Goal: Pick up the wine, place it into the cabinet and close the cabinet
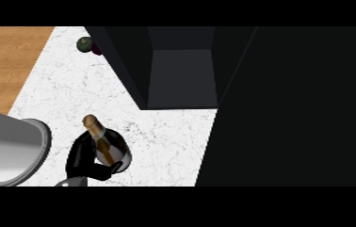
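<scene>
The wine bottle point(106, 143) is dark with a gold-foiled neck and a gold label. It leans over the white marble counter point(83, 89) at the lower left, neck pointing up and left. My left hand point(82, 159) is shut on its lower body, black fingers curled round the base, and the grey wrist comes in from the bottom edge. The dark cabinet point(182, 75) stands open up and to the right of the bottle, its grey inner floor showing. The open cabinet door point(285, 108) fills the right side. No right hand shows.
A big grey rounded shape point(17, 150) crowds the left edge beside the bottle. A small green round thing point(84, 43) and a purple one sit at the back, left of the cabinet. Wood point(21, 56) lies beyond the counter's left edge.
</scene>
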Robot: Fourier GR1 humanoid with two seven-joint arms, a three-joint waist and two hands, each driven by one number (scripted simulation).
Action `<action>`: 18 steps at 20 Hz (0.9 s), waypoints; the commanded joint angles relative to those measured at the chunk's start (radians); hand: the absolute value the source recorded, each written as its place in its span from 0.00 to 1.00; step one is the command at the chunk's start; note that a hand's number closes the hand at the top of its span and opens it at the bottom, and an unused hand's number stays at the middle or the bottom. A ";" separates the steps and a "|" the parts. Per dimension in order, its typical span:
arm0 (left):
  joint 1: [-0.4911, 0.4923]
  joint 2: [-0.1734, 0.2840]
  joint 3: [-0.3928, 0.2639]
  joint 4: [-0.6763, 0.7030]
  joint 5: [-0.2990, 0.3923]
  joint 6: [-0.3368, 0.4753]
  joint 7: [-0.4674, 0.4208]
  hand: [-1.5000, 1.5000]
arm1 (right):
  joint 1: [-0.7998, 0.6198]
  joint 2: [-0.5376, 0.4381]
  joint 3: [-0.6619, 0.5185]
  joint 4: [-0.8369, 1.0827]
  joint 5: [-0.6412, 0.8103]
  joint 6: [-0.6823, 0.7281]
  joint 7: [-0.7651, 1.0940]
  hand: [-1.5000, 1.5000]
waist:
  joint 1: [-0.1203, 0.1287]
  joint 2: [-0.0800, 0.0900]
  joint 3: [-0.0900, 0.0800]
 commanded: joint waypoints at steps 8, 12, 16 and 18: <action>0.035 0.022 -0.094 -0.143 0.015 -0.176 0.097 1.00 | 0.020 -0.016 0.013 -0.137 0.097 -0.014 0.069 0.00 | 0.014 -0.004 0.001; 0.012 -0.032 -0.113 -0.194 0.029 -0.134 0.152 1.00 | 0.095 -0.062 0.021 -0.195 0.099 -0.022 0.024 0.00 | 0.003 -0.005 0.002; 0.069 -0.061 -0.147 -0.344 0.047 -0.116 0.239 1.00 | 0.075 -0.077 -0.007 -0.210 0.063 -0.025 0.038 0.00 | 0.012 -0.006 0.002; 0.115 -0.083 -0.191 -0.437 0.034 -0.109 0.262 1.00 | 0.060 -0.081 -0.017 -0.198 0.072 -0.030 0.064 0.00 | 0.013 -0.005 0.001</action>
